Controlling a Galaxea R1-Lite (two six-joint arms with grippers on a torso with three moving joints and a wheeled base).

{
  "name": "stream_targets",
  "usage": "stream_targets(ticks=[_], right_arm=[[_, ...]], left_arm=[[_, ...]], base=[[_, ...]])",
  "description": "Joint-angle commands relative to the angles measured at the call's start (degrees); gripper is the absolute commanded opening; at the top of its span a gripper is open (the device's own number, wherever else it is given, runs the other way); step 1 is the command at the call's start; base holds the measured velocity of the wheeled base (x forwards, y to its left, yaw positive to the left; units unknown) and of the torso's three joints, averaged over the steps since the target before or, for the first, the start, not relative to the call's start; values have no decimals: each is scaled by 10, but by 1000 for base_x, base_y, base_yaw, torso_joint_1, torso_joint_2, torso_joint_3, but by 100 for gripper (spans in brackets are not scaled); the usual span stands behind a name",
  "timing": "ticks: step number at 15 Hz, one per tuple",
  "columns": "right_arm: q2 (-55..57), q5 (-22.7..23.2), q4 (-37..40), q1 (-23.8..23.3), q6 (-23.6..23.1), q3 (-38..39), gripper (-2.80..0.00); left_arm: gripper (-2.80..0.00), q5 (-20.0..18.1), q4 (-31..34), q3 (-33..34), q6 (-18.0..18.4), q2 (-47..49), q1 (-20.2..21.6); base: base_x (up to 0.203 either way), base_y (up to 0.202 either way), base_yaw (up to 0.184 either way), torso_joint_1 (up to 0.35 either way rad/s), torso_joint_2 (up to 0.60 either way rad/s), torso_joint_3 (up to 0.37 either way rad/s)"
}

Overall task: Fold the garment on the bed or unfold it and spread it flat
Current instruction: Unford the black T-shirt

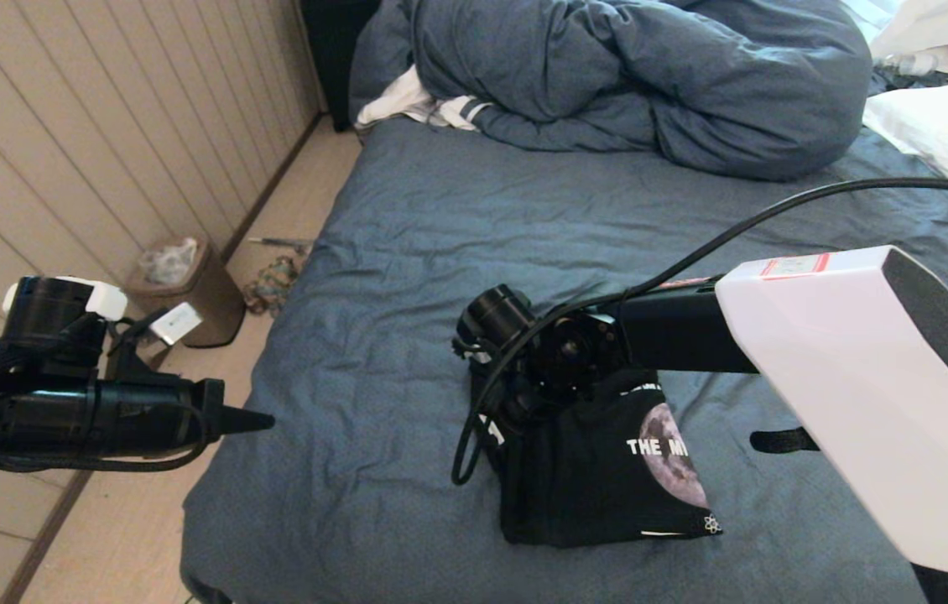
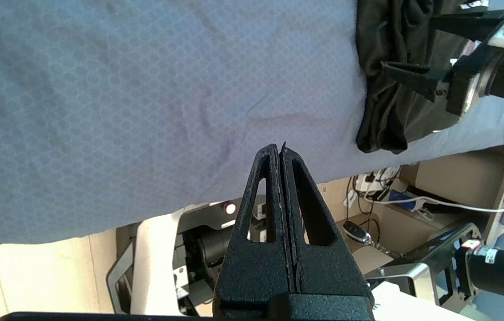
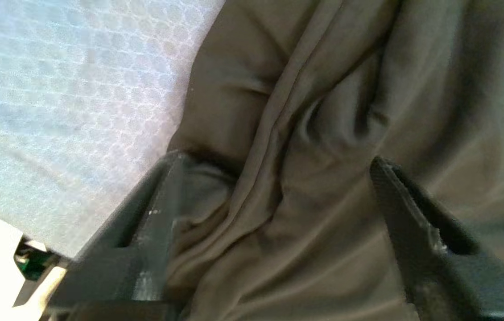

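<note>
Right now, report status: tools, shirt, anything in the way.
Left tool shut, empty, parked off the bed's left edge. Right tool open over the folded black T-shirt, gripping nothing. Duvet bunched at the far end, well away.

A home bedroom: a wide bed with a wrinkled slate-blue sheet (image 1: 407, 252) carries a bunched blue-grey duvet (image 1: 650, 75) and white pillows (image 1: 944, 126). Beside it run a pale wood-plank floor (image 1: 298, 193), a cream panelled wall (image 1: 105, 109) and a small brown lined wastebasket (image 1: 189, 289).
</note>
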Motion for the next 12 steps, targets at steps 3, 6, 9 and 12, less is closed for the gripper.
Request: stream_targets(ticks=[3, 6, 9, 12], right_arm=[[14, -11, 4, 1, 0, -7, -280], [13, -11, 4, 1, 1, -1, -280], [8, -11, 4, 0, 3, 3, -280], [-26, -14, 5, -8, 4, 12, -280]], left_arm=[[-280, -5, 0, 4, -1, -5, 0], [-280, -10, 0, 5, -1, -7, 0], [-280, -10, 0, 5, -1, -6, 0], [-280, -10, 0, 5, -1, -4, 0]], base=[[0, 0, 0, 0, 0, 0], [0, 0, 0, 0, 0, 0], [0, 0, 0, 0, 0, 0], [0, 0, 0, 0, 0, 0]])
